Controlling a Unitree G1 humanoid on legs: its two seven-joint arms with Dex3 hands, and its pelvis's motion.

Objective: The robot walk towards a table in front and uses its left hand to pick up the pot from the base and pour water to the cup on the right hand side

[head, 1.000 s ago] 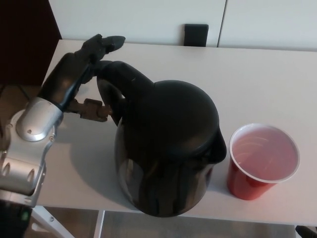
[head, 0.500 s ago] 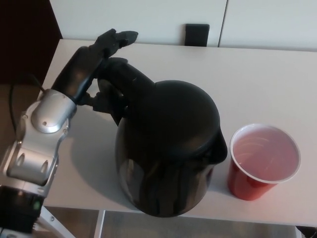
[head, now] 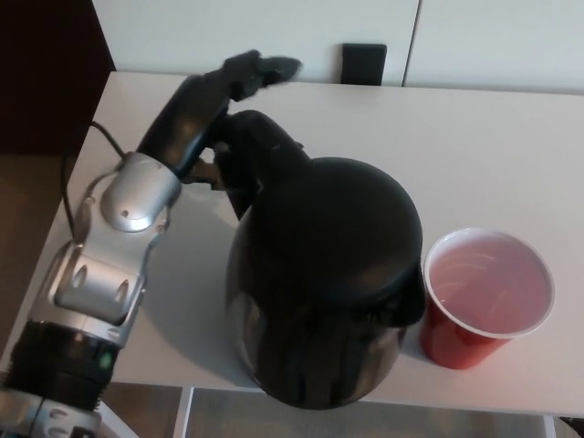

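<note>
1. Glossy black rounded plastic pot point(head: 324, 283) sits on the white counter point(head: 493, 146) near its front edge, centre of the head view. Domed lid on, spout lip pointing right.
2. Pot's black loop handle point(head: 260, 151) runs from the upper left of the body up and back toward the far side of the counter.
3. Whether a base sits under the pot: cannot tell, the body hides it.
4. Left hand point(head: 214, 114), black, is at the handle. One finger point(head: 265, 68) sticks out past the handle top toward the wall; the rest of the hand is at the handle's left side.
5. Whether the left hand is actually clamped on the handle or just touching it: cannot tell, the handle and hand merge black on black.
6. Left forearm, silver wrist housing point(head: 132, 196), comes in from the lower-left corner, angled up and right over the counter edge.
7. Red plastic cup with white rim point(head: 486, 297) stands upright just right of the pot, close under the spout lip, near the front edge. Inside looks pale pink; liquid level not readable.
8. Right hand not visible.
9. Black rectangular block point(head: 363, 64) at the far counter edge against the white wall.
</note>
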